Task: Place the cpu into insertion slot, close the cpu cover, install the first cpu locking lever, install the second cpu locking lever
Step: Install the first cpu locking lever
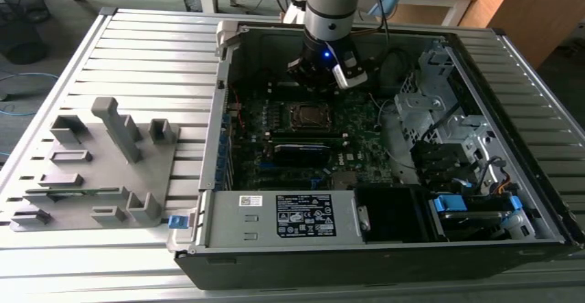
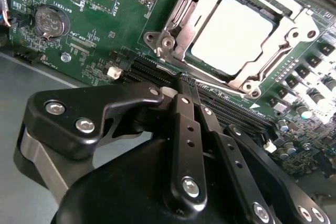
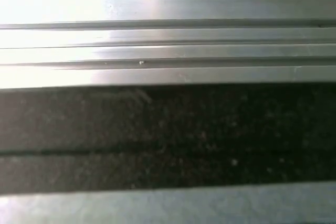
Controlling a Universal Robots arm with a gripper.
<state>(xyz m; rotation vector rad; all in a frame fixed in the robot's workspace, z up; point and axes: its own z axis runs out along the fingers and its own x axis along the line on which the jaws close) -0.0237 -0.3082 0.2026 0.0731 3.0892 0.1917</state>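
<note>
My black linkage hand (image 2: pixel 176 88) is pinched shut with nothing between its fingers, hanging just above the green motherboard (image 2: pixel 94 51), near the long black memory slots (image 2: pixel 142 66). Past it in the second wrist view, the flat square chip with the dull silver-grey top (image 2: pixel 233 35) sits in the small square dark socket (image 2: pixel 262 11). The thin silvery metal frame plate (image 2: pixel 296 32) lies flat around the chip, which shows through its window; I cannot tell whether the levers are latched. A round coin battery (image 2: pixel 51 22) sits off to one side. The first wrist view looks instead at the ribbed silver worktop (image 3: pixel 168 40). The exterior view adds the open grey computer case (image 1: pixel 549 200), its labelled power supply box (image 1: pixel 283 217), and a grey parts fixture (image 1: pixel 92 159) at that view's left.
</note>
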